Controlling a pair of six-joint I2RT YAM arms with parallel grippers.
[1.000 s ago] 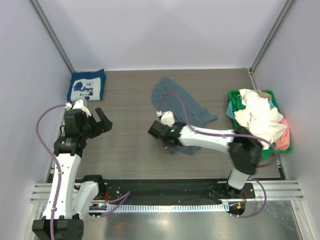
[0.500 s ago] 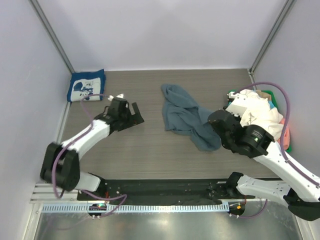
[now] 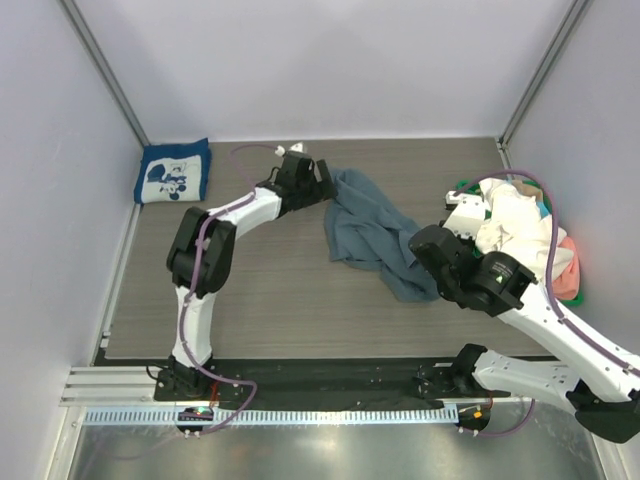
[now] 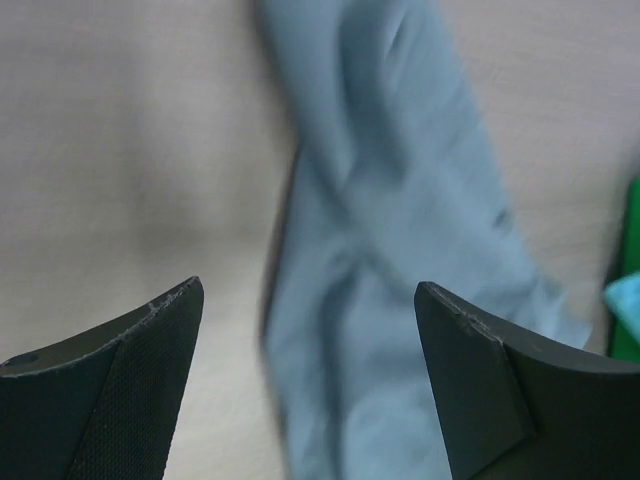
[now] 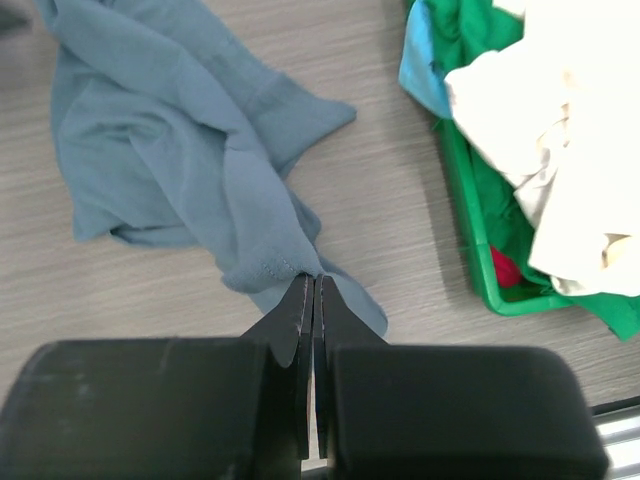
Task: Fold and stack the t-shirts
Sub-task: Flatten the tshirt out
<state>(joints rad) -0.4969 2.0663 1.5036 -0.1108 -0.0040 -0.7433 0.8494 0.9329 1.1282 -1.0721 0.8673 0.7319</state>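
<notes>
The slate-blue t-shirt [image 3: 368, 222] runs from the spread left gripper [image 3: 324, 184] at its upper-left edge to the right gripper [image 5: 311, 292] pinching its near-right corner.

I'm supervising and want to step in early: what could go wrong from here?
1. The slate-blue t-shirt lies twisted and bunched; the open left gripper, above its folds, may pinch several layers.
2. The right gripper holds only a thin tip of cloth, which could slip out.
3. It also sits near the green basket and might snag the heaped shirts.
</notes>
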